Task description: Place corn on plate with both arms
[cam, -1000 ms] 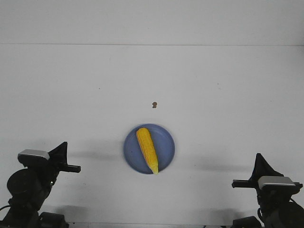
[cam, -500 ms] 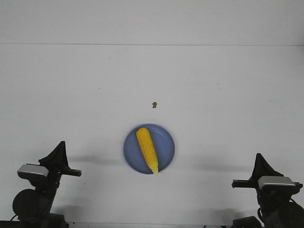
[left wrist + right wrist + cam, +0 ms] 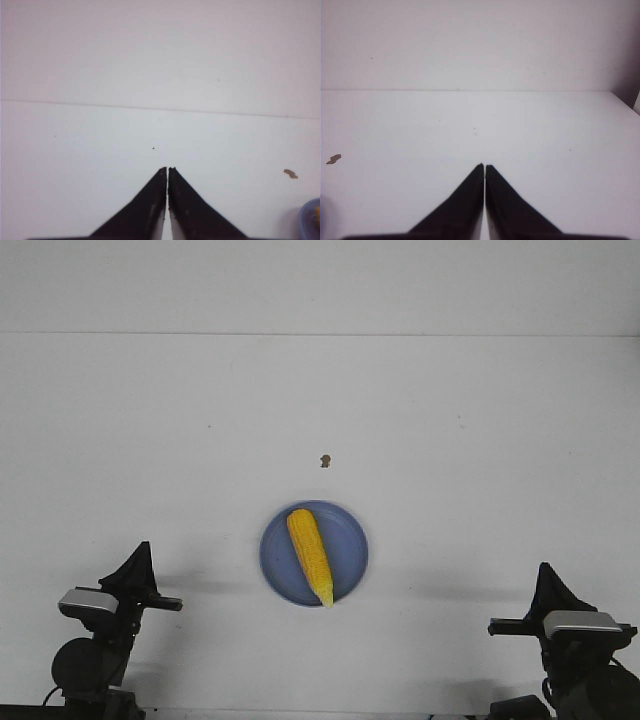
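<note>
The yellow corn [image 3: 311, 556] lies on the periwinkle-blue plate [image 3: 349, 540] in the middle of the table, its pointed tip over the near rim. My left gripper [image 3: 140, 552] is shut and empty at the near left, well apart from the plate; in the left wrist view [image 3: 167, 170] its jaws are closed together, and the plate's edge [image 3: 309, 220] shows at the frame's side. My right gripper [image 3: 545, 572] is shut and empty at the near right; its jaws are closed in the right wrist view [image 3: 484, 166].
A tiny brown speck [image 3: 325, 460] lies on the white table beyond the plate; it also shows in the left wrist view [image 3: 290, 174] and the right wrist view [image 3: 333, 159]. The table's far edge meets a white wall.
My left arm has moved down and shifted slightly right, its gripper tip now pointing up. The right arm, corn and plate have not moved.
</note>
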